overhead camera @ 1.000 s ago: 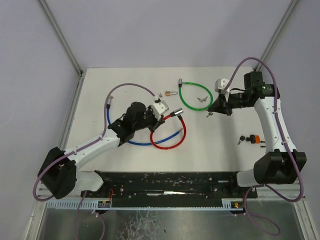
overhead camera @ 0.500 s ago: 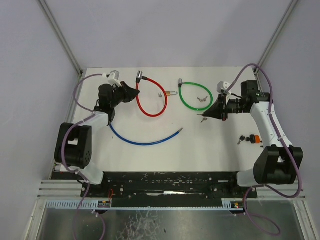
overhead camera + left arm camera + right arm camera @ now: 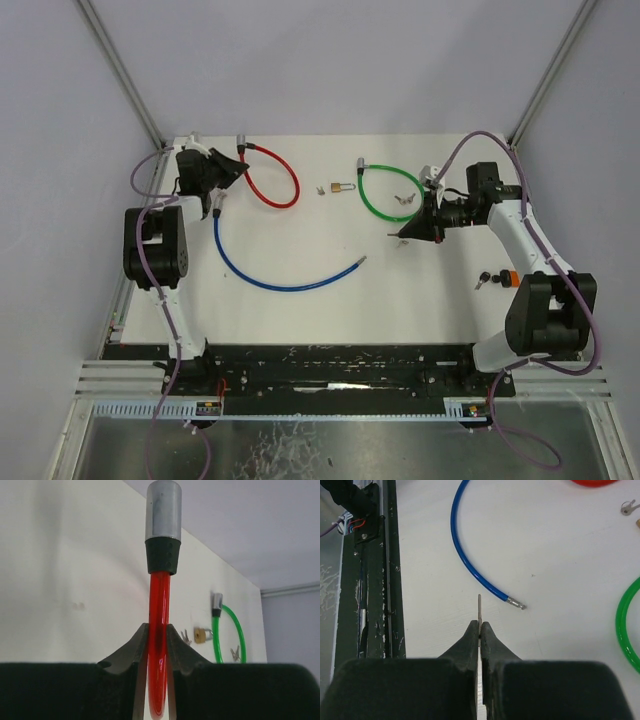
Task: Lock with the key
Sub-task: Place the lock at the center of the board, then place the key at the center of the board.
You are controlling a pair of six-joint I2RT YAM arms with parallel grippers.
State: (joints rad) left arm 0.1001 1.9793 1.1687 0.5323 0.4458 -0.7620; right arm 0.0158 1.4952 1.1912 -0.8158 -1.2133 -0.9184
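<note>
Presently a flat metal key [image 3: 479,606] is being pinched by the right gripper [image 3: 480,626]. At ten o'clock from it, a red cable lock [image 3: 159,600] is being clamped by the left gripper [image 3: 158,636].

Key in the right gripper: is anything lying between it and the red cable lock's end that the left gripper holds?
Nothing upright. On the table, roughly between the key and the red cable lock, lie a small padlock and a loose key; the green cable lock sits just beside.
</note>
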